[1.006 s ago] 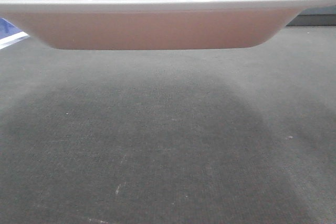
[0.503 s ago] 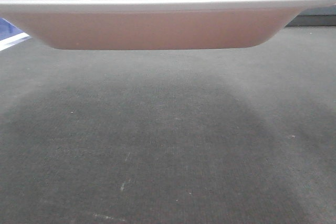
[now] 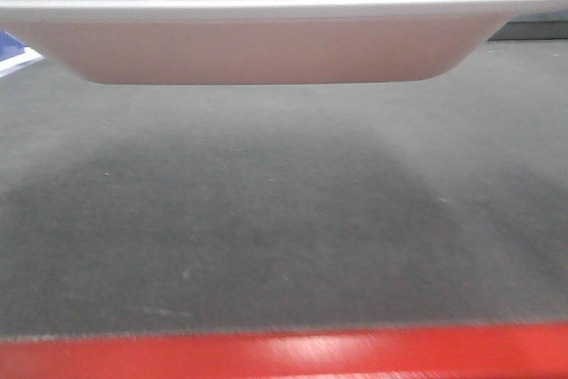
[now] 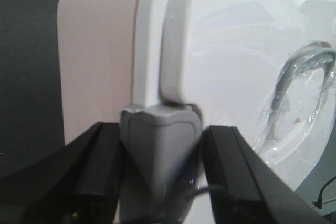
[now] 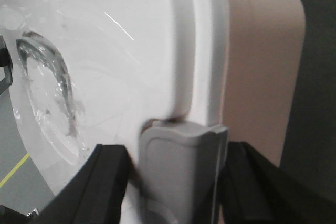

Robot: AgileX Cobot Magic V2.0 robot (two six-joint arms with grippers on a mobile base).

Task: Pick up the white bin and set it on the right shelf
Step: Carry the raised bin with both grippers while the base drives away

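The white bin fills the top of the front view, seen from below, hanging above a dark grey surface with its pinkish body under a white rim. In the left wrist view my left gripper is shut on a grey clip at the bin's lid edge. My right gripper is shut on the matching grey clip at the other end of the glossy lid. The right shelf is out of view.
A dark grey surface lies under the bin. A red band runs across the bottom of the front view. A blue and white object peeks in at the left edge.
The red band has come into the bottom of the front view and the grey surface has slid up the frame. The bin keeps its place at the top.
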